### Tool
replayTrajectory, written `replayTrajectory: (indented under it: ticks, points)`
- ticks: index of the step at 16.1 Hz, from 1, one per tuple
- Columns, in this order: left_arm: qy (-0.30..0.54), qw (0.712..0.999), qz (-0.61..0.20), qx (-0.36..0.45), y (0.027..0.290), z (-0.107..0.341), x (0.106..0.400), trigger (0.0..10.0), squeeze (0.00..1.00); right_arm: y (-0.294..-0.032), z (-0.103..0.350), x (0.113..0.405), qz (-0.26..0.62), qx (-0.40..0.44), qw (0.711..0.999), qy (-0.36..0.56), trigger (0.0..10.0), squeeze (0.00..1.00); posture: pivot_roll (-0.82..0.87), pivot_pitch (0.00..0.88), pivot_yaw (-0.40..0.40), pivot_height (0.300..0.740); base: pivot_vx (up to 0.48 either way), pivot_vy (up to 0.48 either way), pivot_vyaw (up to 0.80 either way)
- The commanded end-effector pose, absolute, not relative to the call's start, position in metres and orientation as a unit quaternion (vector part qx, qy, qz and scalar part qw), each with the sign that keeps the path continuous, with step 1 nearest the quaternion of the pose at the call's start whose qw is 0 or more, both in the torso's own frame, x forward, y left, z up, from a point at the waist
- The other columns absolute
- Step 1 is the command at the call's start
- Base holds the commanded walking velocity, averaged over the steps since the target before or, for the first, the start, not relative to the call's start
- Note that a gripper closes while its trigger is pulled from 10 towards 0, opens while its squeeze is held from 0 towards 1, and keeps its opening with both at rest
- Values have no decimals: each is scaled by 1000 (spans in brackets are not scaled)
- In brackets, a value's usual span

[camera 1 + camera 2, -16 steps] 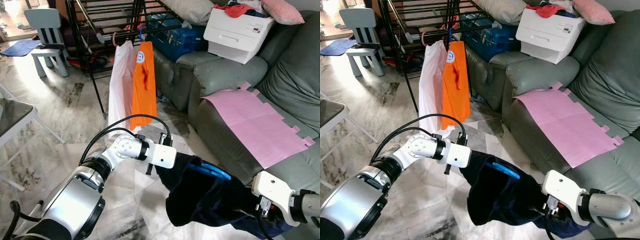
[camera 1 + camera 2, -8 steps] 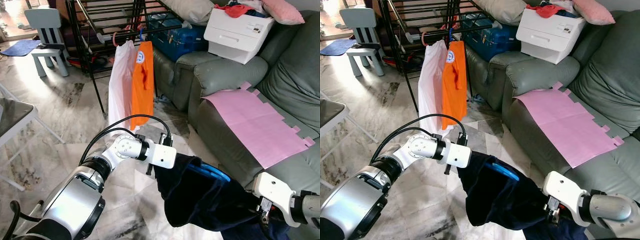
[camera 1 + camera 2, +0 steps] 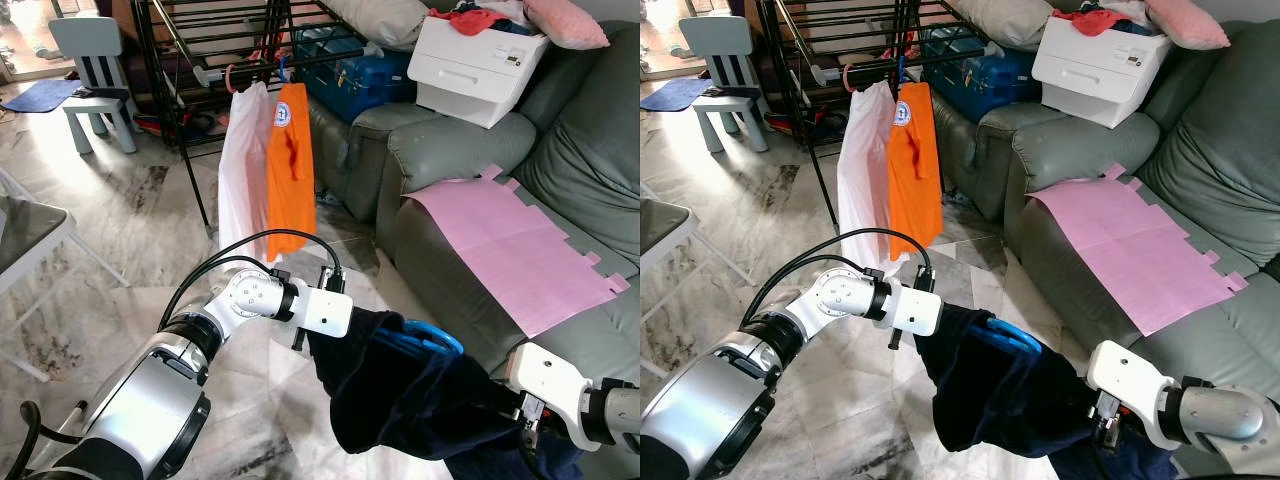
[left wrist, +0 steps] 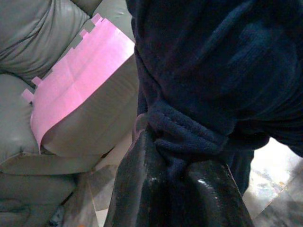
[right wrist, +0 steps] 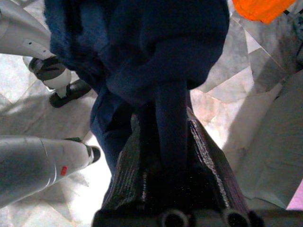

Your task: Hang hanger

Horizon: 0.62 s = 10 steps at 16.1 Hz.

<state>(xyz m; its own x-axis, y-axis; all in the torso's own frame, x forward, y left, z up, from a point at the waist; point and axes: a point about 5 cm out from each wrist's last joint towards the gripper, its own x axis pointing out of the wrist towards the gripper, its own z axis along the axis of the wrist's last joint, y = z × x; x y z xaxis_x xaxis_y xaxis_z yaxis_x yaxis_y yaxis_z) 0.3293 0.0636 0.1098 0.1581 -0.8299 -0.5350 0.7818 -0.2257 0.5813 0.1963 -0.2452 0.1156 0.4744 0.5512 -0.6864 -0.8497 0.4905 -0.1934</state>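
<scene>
A dark navy garment (image 3: 400, 400) on a blue hanger (image 3: 428, 339) is stretched low over the floor between my two arms. My left gripper (image 4: 175, 146) is shut on a bunched fold of the navy cloth at the garment's left end. My right gripper (image 5: 170, 127) is shut on the cloth at the lower right, its fingertips buried in the fabric. Part of the blue hanger arches out of the garment's top. A black drying rack (image 3: 170, 60) stands ahead on the left, with a white shirt (image 3: 240, 170) and an orange shirt (image 3: 290, 165) hanging from its rail.
A grey sofa (image 3: 440, 150) runs along the right, with a pink paper sheet (image 3: 510, 245) on its seat and a white drawer box (image 3: 475, 65) on its arm. A blue box (image 3: 350, 75) sits behind the rack. A pale child's chair (image 3: 95, 70) stands far left on the marble floor (image 3: 130, 240).
The navy garment has bunched a little and the blue hanger's exposed arc sits slightly further right. The orange shirt has swung a little. Both arms hold almost the same place.
</scene>
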Motion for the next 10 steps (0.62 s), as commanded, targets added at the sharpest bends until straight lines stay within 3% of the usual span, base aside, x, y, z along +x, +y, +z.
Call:
replayTrajectory:
  ticks: [1, 2, 3, 4, 10]
  points:
    - [-38, 631, -639, 439, 64, 117, 334, 0, 0, -248, 113, 195, 422, -263, 818, 290, 0, 0, -63, 0, -28, 740, 0, 0, 0]
    - [-38, 636, -633, 439, 64, 117, 334, 1020, 0, -247, 112, 194, 422, -262, 819, 288, 0, 0, -65, 0, -27, 740, 0, 0, 0]
    - [-38, 647, -625, 435, 64, 118, 336, 10000, 420, -247, 111, 193, 421, -262, 819, 288, 0, 0, -66, 0, -27, 740, 0, 0, 0]
    - [-38, 657, -620, 427, 63, 119, 337, 10000, 1000, -247, 111, 193, 421, -261, 819, 288, 0, 0, -67, 0, -26, 740, 0, 0, 0]
    - [-57, 664, -619, 417, 70, 118, 334, 10000, 1000, -251, 103, 190, 408, -272, 816, 307, 0, 0, -62, 0, -27, 740, 0, 0, 0]
